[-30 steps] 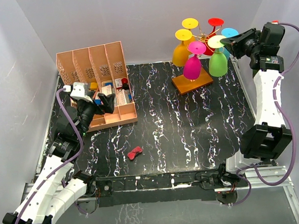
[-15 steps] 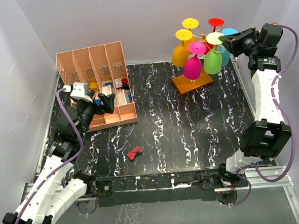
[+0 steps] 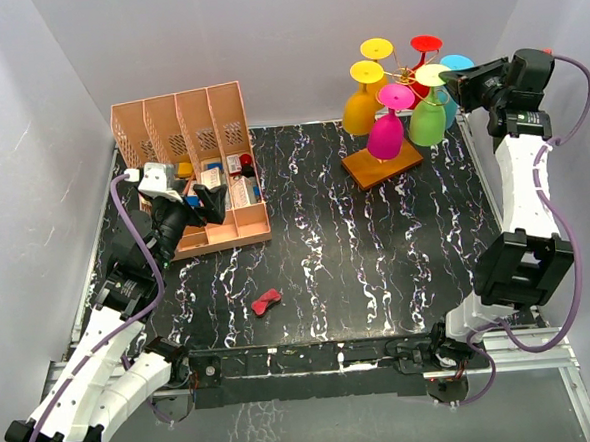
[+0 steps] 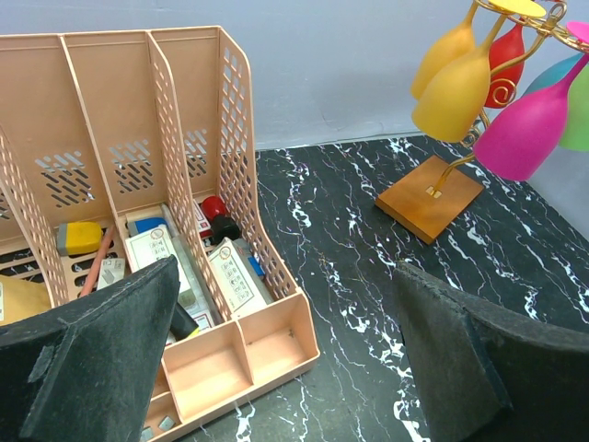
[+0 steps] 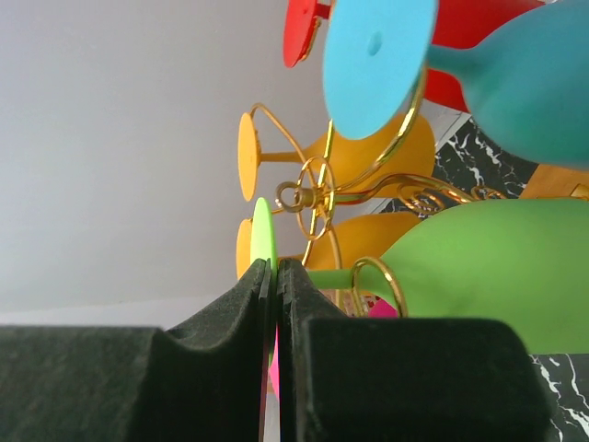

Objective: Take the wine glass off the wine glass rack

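As right tool [image 5: 276, 276] pinches green wine glass [image 5: 488, 267] at foot rim, left tool [image 4: 285, 269] gapes.

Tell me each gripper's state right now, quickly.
Left gripper: open, holding nothing.
Right gripper: shut on the foot of the green wine glass.

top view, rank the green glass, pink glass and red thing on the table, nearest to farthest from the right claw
1. green wine glass, its foot pinched in the right claw
2. magenta wine glass, hanging just left of the green one
3. small red object, far off, front centre
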{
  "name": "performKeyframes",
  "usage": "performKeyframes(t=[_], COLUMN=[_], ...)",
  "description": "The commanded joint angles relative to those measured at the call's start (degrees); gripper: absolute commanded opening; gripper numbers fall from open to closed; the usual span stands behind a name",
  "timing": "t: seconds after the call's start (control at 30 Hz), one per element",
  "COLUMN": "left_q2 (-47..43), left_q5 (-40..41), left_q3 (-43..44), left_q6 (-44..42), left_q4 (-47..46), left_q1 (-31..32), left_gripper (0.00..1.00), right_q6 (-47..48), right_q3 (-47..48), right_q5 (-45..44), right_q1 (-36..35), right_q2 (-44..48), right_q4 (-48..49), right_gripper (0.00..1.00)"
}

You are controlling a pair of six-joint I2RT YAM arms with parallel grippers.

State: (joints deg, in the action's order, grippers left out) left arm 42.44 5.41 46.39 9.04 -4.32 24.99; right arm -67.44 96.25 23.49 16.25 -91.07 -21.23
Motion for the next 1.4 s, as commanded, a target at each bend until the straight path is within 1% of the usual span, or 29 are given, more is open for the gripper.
performKeyframes(t=[0.0,0.17,0.43,0.7,0.83,0.93,1.03,1.13,1.27,1.37], left_q2=[-1.04,-1.04,-0.88,-0.22,0.34,0.58,0.72,0.69,1.22,2.36], left_q5=[0.53,0.57,0.57,0.53,0.57,0.56,0.46,0.48,0.64,0.13], left_q3=[0.01,0.02,-0.03,-0.15,-0.14,-0.05,0.00,0.09,0.03,-0.24], left_q6=[0.12,0.14,0.26,0.31,0.45,0.51,0.51,0.67,0.76,1.11], left_q4=[-2.10,-2.10,-2.14,-2.19,-2.19,-2.10,-2.10,-2.01,-1.95,-2.37], left_q1=[0.49,0.58,0.78,0.85,1.02,1.35,1.68,1.72,1.96,2.29], left_gripper=[0.97,0.97,0.97,0.97,0.97,0.97,0.97,0.97,0.97,0.97], right_q6=[1.10,2.92,5.11,4.20,3.65,3.69,4.67,5.98,7.49,7.79], right_q3=[4.02,5.36,4.90,0.84,-4.30,-8.85,-12.12,-15.64,-22.75,-30.29], right_q5=[-3.83,-7.80,-17.57,-23.04,-24.50,-27.28,-30.39,-31.60,-33.72,-35.52], right_q1=[0.62,0.62,0.62,0.80,0.89,1.05,1.06,1.06,1.06,1.07], right_q2=[-0.47,0.25,4.41,9.87,14.10,18.25,22.98,27.05,34.89,43.66], right_q4=[0.82,-2.17,-6.94,-7.42,-7.22,-6.10,-4.69,-4.62,-4.59,-2.63], right_gripper=[0.08,0.08,0.08,0.08,0.10,0.10,0.10,0.10,0.11,0.10])
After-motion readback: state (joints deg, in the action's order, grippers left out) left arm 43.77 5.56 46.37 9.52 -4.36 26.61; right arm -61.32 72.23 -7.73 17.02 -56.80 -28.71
